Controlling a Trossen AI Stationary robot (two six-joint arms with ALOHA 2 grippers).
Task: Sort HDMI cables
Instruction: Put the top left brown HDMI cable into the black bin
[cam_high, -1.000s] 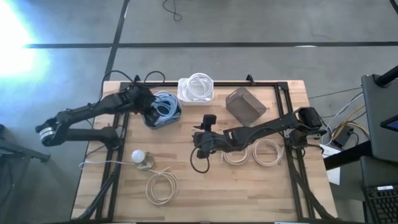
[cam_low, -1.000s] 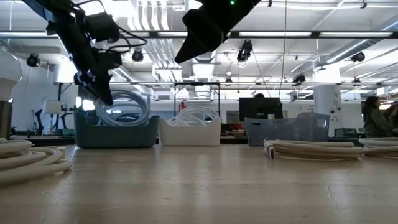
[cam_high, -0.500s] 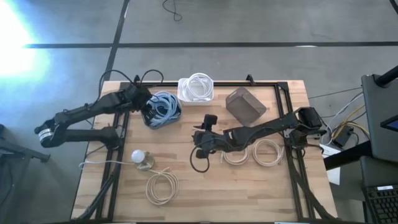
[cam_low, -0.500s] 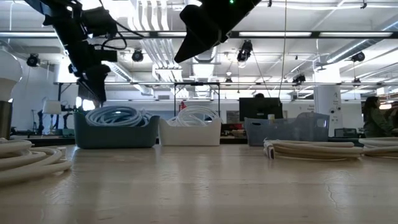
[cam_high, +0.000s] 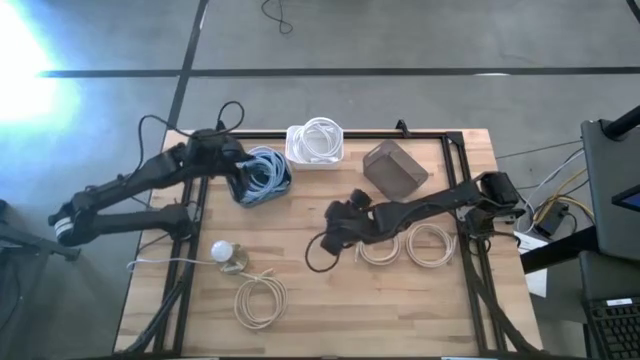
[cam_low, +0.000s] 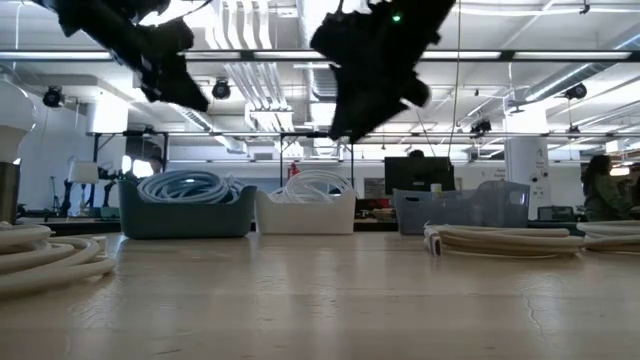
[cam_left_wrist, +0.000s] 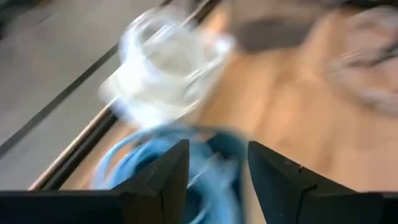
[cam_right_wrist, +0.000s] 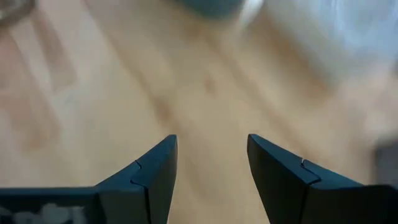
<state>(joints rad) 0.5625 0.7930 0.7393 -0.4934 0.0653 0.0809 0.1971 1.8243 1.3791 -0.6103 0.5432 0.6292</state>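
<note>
Light blue coils (cam_high: 264, 172) lie flat in a dark blue bin (cam_low: 185, 215). White coils (cam_high: 319, 139) fill a white bin (cam_low: 305, 212), and a grey bin (cam_high: 393, 168) stands to its right. Two beige coils (cam_high: 378, 250) (cam_high: 431, 244) lie flat on the table's right half, and a third (cam_high: 259, 300) near the front edge. My left gripper (cam_high: 234, 166) (cam_left_wrist: 217, 152) hovers open above the blue bin's left side, holding nothing. My right gripper (cam_high: 335, 236) (cam_right_wrist: 211, 146) hangs open over bare wood mid-table, just left of the beige pair.
A round white bulb-like object (cam_high: 224, 251) with a thin loose cord sits front left, next to the third beige coil. A black frame rail (cam_high: 400, 134) runs along the table's far edge and down both sides. Bare wood (cam_high: 400, 310) lies front right.
The blue coil that stood upright under my left gripper has dropped flat into the blue bin. That gripper has since risen and tilted. My right gripper has turned about and shifted a little toward the table's right, staying above the wood.
</note>
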